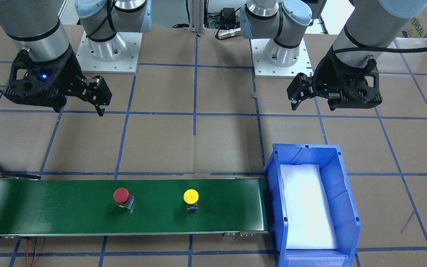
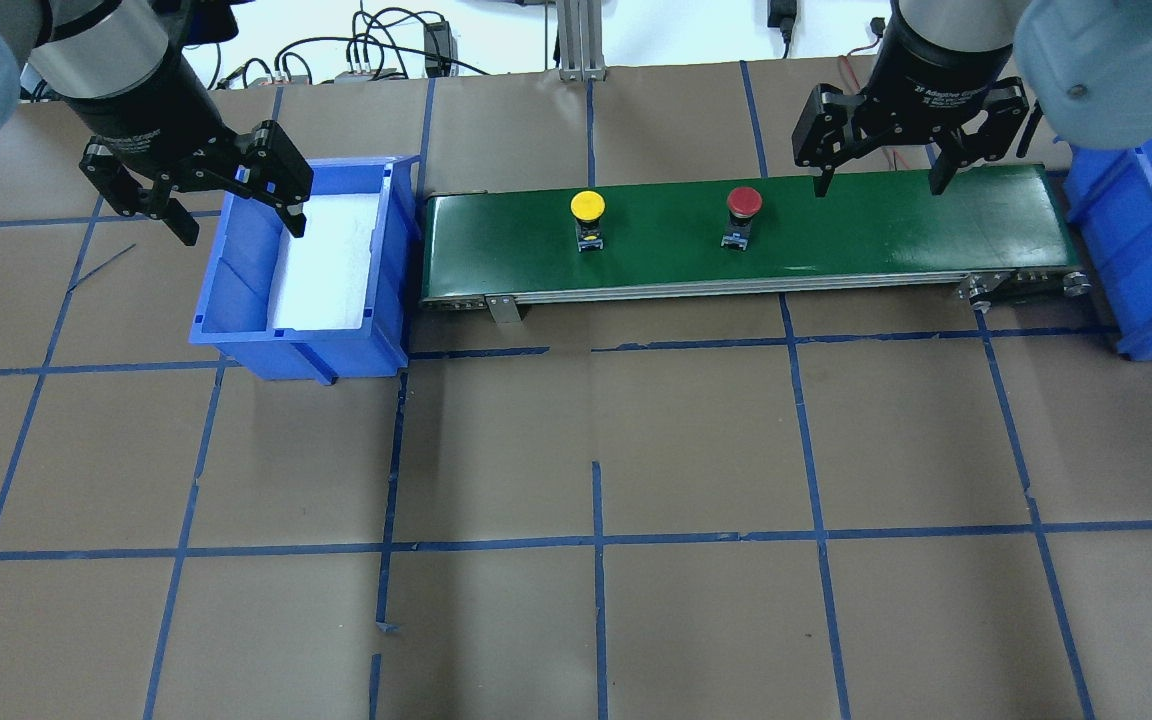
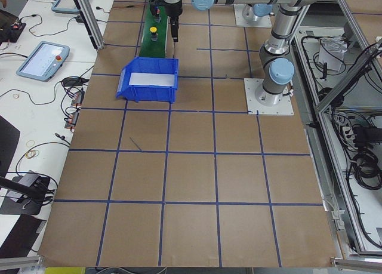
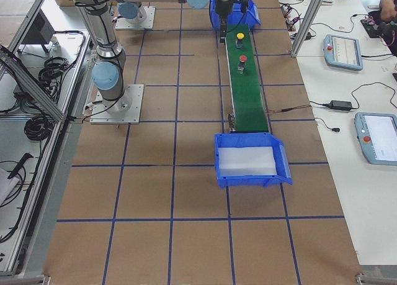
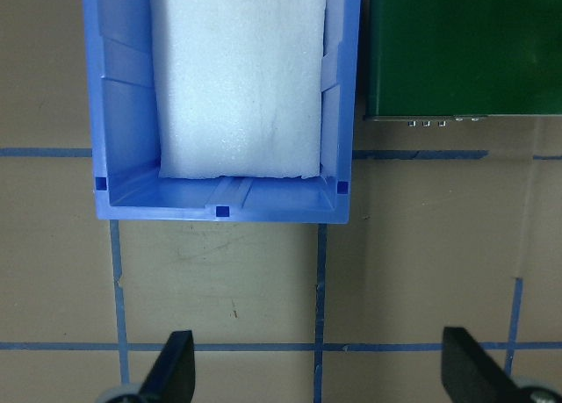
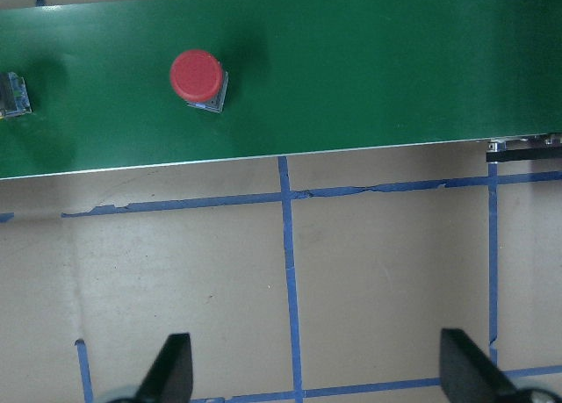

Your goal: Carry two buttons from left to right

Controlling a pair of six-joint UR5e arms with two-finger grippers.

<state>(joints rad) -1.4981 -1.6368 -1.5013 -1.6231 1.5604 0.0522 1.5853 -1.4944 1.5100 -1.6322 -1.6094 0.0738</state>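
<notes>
Buttons first, from overhead: the yellow-capped button [image 2: 587, 206] and the red-capped button [image 2: 744, 202] stand upright, well apart, on the green conveyor belt [image 2: 886, 225] in the upper middle of the frame. I see the left gripper [image 2: 242, 232] spread wide and empty over the table beside the foam-lined blue bin [image 2: 236, 290] at upper left. The right gripper [image 2: 878, 188] hangs spread and empty over the table beside the belt, just right of the red cap. The table [image 2: 696, 440] is brown paper gridded with blue tape. A second blue bin [image 2: 1136, 260] sits at the right edge.

Front-facing, I get what overhead hides: both arm bases on white mounting plates [image 1: 132, 61] along the top.

The exterior left view adds a white bench with a teach pendant [image 3: 39, 59] at upper left. The exterior right view shows two pendants [image 4: 343, 51] down its right side.

My left wrist camera shows the bin, its white foam [image 5: 237, 69] and the belt's end. The right wrist camera puts the red cap at upper left, with a sliver of the yellow one's body at the left edge.
</notes>
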